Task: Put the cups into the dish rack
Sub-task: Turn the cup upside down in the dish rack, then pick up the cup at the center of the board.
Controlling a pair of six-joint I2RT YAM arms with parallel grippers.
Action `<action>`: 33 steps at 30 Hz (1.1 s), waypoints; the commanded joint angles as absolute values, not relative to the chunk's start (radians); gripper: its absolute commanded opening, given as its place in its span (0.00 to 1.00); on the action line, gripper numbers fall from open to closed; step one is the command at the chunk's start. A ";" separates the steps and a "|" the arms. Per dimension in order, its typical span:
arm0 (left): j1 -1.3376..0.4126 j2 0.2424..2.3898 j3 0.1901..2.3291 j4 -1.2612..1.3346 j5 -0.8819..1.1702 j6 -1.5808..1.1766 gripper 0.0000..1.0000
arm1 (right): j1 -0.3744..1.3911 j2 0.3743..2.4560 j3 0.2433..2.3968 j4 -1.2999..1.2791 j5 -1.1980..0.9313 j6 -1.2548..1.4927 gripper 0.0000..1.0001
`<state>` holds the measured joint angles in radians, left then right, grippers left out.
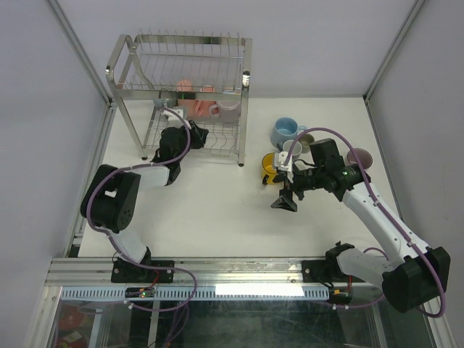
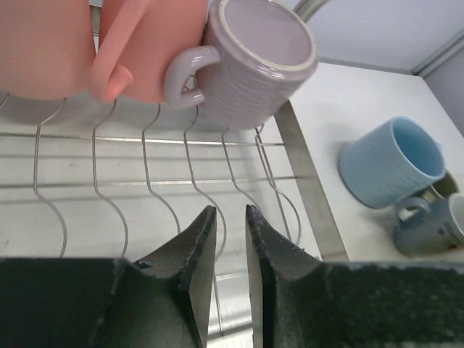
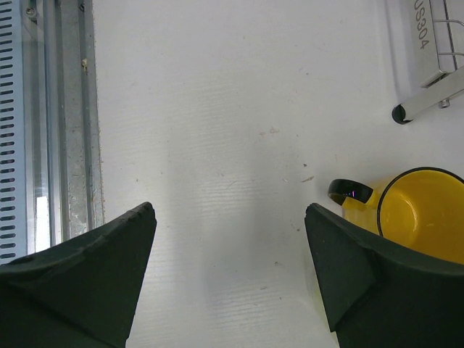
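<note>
Four mugs show on the bottom shelf of the dish rack (image 1: 116, 80), which stands at the far left corner of the table (image 1: 217, 210). Two are salmon pink (image 2: 156, 51) (image 2: 43, 43), side by side, with a grey one at the shelf's left end. The fourth is lilac (image 2: 254, 65), ribbed and glossy, tipped over on the wires with its handle touching the nearer pink one. It lies at the shelf's right end, right by the flat steel rail.

The left gripper (image 2: 230, 212) is inside that lower tier, low over the curved wires, just short of the lilac mug. Its fingers are parted only a crack and clasp nothing (bare wire shows through the gap).

Beyond the rail, out on the table's right half, stand the loose mugs: a ribbed light blue one (image 2: 388, 170), a smaller grey one (image 2: 428, 225) touching or nearly touching it, and a mauve one (image 1: 360, 157) nearer the right edge.

The right gripper (image 3: 228, 210) hangs over bare tabletop between the rack and that cluster, fingers spread wide, empty. Just beside its right finger sits a yellow mug (image 3: 420, 217) with a dark rim and handle, mouth toward the wrist camera. One rack foot is near it, not touching.
</note>
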<state>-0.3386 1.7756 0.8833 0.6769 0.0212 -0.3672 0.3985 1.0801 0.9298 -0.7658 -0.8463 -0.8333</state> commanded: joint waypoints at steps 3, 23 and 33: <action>-0.330 1.547 0.689 0.810 0.079 -0.398 0.24 | 0.386 1.066 0.929 -0.736 -0.880 -0.850 0.87; -0.316 0.731 0.488 0.288 0.065 -0.485 0.99 | 0.356 1.044 0.929 -0.746 -0.934 -0.862 0.87; -0.314 0.634 0.650 0.111 0.275 -0.474 0.99 | 0.300 1.019 0.945 -0.763 -0.967 -0.864 0.86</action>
<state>-0.3252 0.6788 0.5980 0.1711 0.1669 -0.4648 0.3252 1.0512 0.9253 -0.7689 -0.9134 -0.8478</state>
